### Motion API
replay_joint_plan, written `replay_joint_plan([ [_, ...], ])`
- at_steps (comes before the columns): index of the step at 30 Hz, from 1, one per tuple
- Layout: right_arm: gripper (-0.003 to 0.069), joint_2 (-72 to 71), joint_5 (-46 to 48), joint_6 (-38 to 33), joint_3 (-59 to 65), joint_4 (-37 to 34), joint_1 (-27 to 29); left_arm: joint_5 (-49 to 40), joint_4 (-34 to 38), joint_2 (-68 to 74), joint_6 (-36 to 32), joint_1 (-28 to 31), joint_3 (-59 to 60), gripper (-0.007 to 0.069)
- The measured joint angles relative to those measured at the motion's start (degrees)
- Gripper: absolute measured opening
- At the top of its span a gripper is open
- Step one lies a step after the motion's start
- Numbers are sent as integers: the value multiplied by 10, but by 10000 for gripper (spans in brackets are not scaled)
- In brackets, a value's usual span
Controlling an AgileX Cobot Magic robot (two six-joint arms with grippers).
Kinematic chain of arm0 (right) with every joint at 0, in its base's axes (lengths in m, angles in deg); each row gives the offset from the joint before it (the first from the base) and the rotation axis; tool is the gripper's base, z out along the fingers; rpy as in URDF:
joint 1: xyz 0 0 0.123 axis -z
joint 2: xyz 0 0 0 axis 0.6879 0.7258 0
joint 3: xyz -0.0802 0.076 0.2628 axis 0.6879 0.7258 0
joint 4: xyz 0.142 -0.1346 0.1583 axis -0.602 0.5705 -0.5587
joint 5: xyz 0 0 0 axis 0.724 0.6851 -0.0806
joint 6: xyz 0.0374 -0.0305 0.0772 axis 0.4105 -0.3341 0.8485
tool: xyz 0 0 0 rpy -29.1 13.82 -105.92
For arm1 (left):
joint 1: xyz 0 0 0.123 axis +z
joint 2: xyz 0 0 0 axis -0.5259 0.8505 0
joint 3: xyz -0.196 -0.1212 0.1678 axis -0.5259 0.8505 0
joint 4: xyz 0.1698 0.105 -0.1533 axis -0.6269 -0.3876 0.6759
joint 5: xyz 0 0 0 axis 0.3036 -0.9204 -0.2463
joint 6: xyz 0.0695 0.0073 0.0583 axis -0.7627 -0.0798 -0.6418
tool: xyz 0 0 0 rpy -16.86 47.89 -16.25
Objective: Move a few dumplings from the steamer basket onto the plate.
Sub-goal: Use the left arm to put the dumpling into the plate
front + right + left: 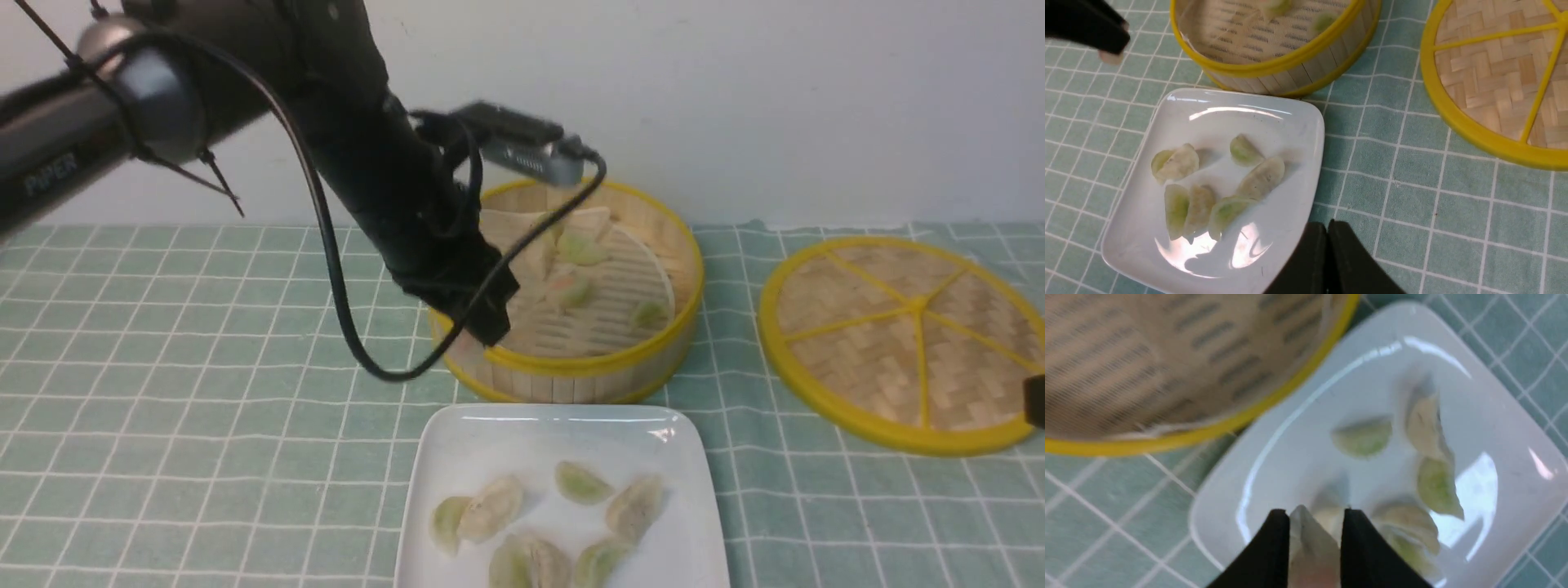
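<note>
Front view: green checked tablecloth (163, 367) under everything. To the right, flat woven lid (898, 343), well apart from the steamer basket (571, 369). Across the basket's left side, left arm (384, 188) and its looped cable (343, 318), hiding part of that rim. Jaws of the left gripper (1314, 514) clamped on a whitish, pink-tinged dumpling (1312, 551), raised at the basket's front-left rim. Fingers of the right gripper (1327, 228) pressed together with nothing between, raised well above the table, just beyond the view's right edge. Inside the basket: crumpled white liner (506, 224) and three dumplings (569, 290) in sight, green and pinkish, apart from one another. On the plate (465, 441), just in front of the basket: seven dumplings (1261, 177), pale green and whitish, several touching.
</note>
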Motion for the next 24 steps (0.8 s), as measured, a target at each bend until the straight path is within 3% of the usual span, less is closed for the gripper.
replay_joint_plan([
  [5,-14,0,-5,-13,0,0,0,19,0,21,-31,-46,66,141],
  [11,-14,0,-8,-16,0,0,0,113,-31,61,-33,-85,69,167],
  [13,-14,0,-8,-19,0,0,0,133,-34,66,-33,-90,70,217],
  [16,-14,0,-11,-31,0,0,0,151,-35,69,-33,-98,70,366],
  [19,-14,2,-20,-38,-4,-1,0,135,-33,67,3,-99,59,421],
  [22,-14,17,-18,-42,-25,-1,0,113,-43,51,46,-96,47,382],
  [24,-14,49,-11,-44,-54,-2,0,98,-56,12,91,-85,44,234],
])
